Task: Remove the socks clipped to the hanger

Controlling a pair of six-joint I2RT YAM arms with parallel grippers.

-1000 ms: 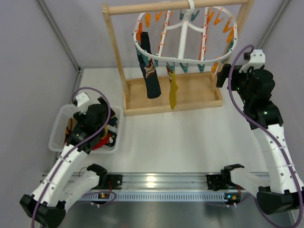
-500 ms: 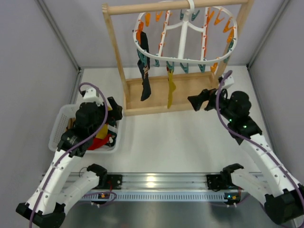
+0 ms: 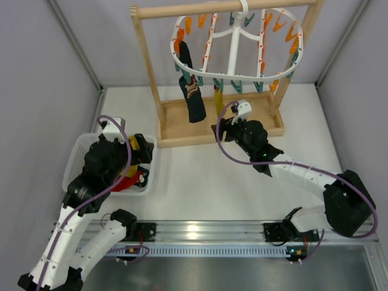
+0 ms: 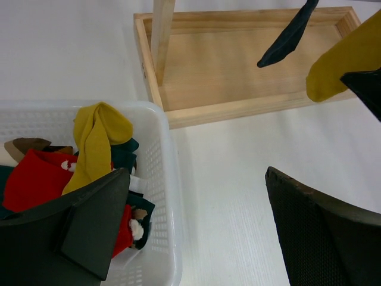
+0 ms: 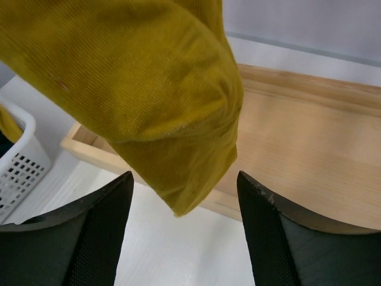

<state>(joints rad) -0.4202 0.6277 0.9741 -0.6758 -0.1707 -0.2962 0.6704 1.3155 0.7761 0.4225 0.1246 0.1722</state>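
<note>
The white plastic oval hanger (image 3: 236, 45) hangs from the pale wooden rack (image 3: 145, 66) at the table's (image 3: 200, 182) far edge. A ribbed mustard-yellow sock (image 5: 149, 101) and a limp dark sock with a patterned band (image 3: 193, 97) are clipped to it. The right arm stretches low toward the rack's tray, its right gripper (image 5: 184, 179) spread wide, with the mustard toe dangling between the fingers (not pinched). The left gripper (image 4: 193, 179), also wide and empty, hovers beside the white perforated plastic basket (image 4: 168, 196) near the left edge, where red and mustard socks (image 4: 33, 179) are heaped.
</note>
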